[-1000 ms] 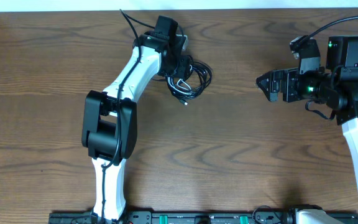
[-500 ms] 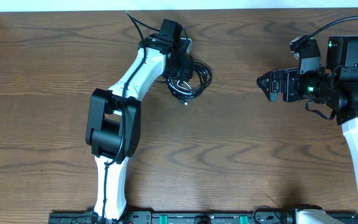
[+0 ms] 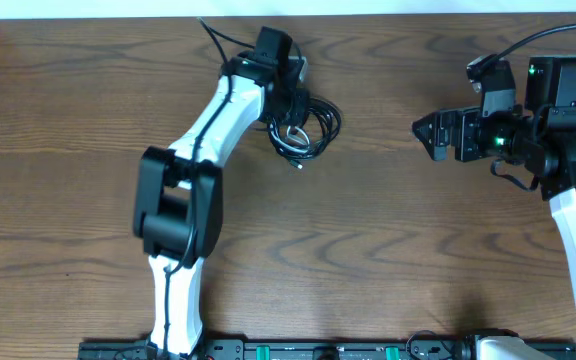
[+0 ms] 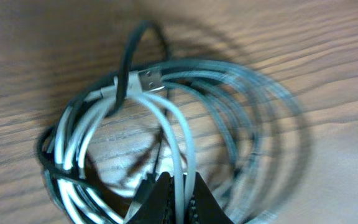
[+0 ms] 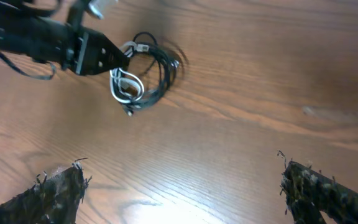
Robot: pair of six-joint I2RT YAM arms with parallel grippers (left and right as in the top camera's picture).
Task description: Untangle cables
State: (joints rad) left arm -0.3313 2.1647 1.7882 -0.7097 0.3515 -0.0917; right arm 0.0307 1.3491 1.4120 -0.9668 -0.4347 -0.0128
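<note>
— Whereabouts of the tangle?
— Far half of the brown wood-grain table [image 3: 408,260], about midway across. One loose coil of thin black cables [image 3: 328,122] with a shorter white cable [image 4: 178,155] wound through its left part. Lying flat on the wood.

— Left tool?
— Left gripper [image 4: 178,202] down at the coil's left edge, on a white-and-black arm reaching in from the near side. In the wrist view, two dark fingertips [image 4: 149,200] pinched together, with two strands of the white cable clamped between them.

— Close-up of the knot?
— White loops nested inside the black ones, bunched to the left. Flat silver metal plug [image 4: 151,79] at the top of the white loops, pointing right. One black strand arched over the plug's base, crossing the white. Black loops fanned out to the right, blurred. Cannot tell which strand runs under which there.

— Right tool?
— Right gripper [image 3: 430,137] well apart from the coil, above bare wood on the right side, pointed left toward it. Jaws spread wide, only table between them. In its wrist view, frayed dark fingertips [image 5: 58,190] at the two lower corners, coil and left arm small at upper left.
</note>
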